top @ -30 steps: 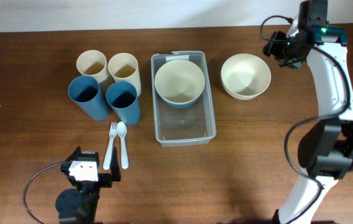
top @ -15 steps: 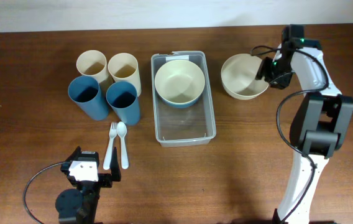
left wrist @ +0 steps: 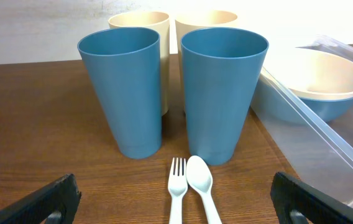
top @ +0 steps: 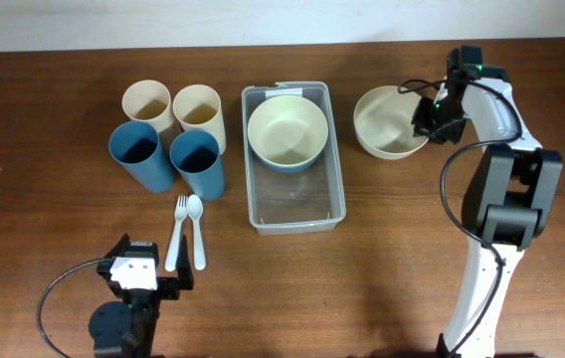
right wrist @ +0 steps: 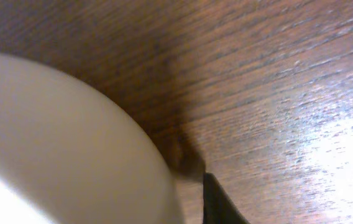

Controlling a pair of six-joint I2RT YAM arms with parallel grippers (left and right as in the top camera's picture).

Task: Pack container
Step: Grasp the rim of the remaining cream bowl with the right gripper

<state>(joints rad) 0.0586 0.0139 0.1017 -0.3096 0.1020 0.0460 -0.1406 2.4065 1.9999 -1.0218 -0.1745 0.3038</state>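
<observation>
The clear plastic container (top: 294,221) lies mid-table and holds a cream bowl (top: 286,132) nested in a blue bowl in its far half. The container also shows at the right of the left wrist view (left wrist: 335,152). A cream bowl (top: 387,124) stands to its right. My right gripper (top: 426,117) is at this bowl's right rim. In the right wrist view the bowl's wall (right wrist: 58,143) fills the left, one dark finger (right wrist: 217,199) stands just outside it with a thin gap, and the other finger is hidden. My left gripper (top: 141,281) is open and empty near the front edge.
Two cream cups (top: 173,107) and two blue cups (top: 168,157) stand left of the container. A white fork (top: 175,234) and spoon (top: 197,231) lie side by side in front of the cups, just ahead of the left gripper.
My right gripper came down from the far right corner to the cream bowl's right rim and has barely moved in the last half second. The left arm has not moved.
</observation>
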